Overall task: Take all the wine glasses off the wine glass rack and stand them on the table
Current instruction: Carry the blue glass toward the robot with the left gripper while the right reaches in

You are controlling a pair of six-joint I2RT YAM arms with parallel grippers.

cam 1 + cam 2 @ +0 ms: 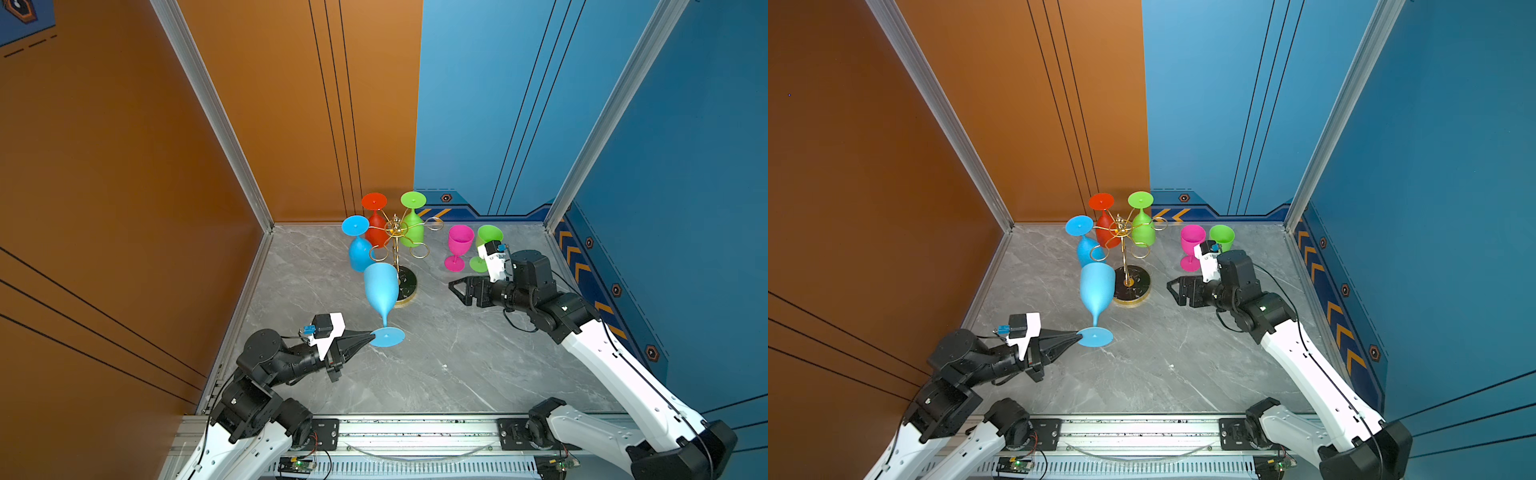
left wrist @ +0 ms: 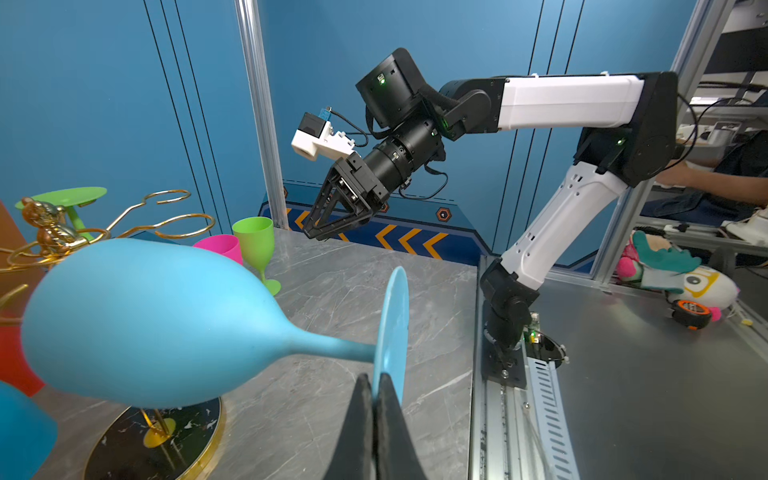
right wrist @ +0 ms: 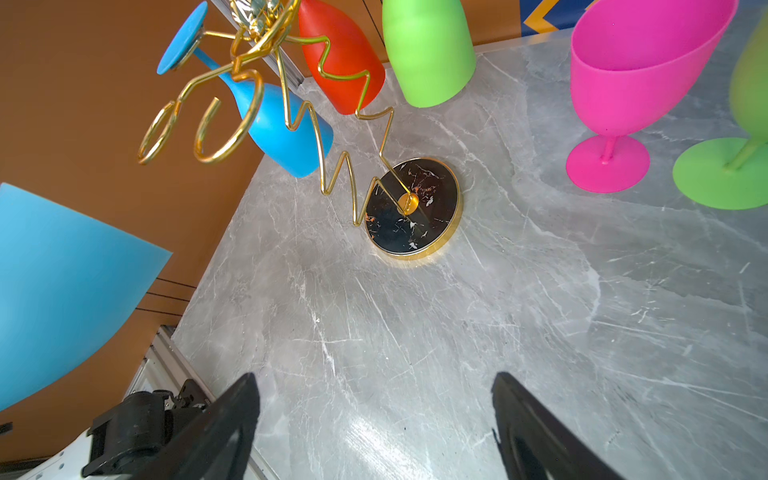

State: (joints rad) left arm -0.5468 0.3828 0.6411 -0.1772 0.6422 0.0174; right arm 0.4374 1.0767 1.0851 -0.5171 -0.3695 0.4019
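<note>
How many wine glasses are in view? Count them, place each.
6. On the rack hang blue, red, green. The left pincer grips a light blue one by its foot. Pink and another green stand on the table.

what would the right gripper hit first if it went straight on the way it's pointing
Most likely the table, just short of the rack base: the open right gripper slants down toward that spot. It might reach the base itself; depth is unclear.

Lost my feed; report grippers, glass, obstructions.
Left gripper shut on light blue glass foot; glass off rack. Right gripper open, empty. Nothing in the way.
</note>
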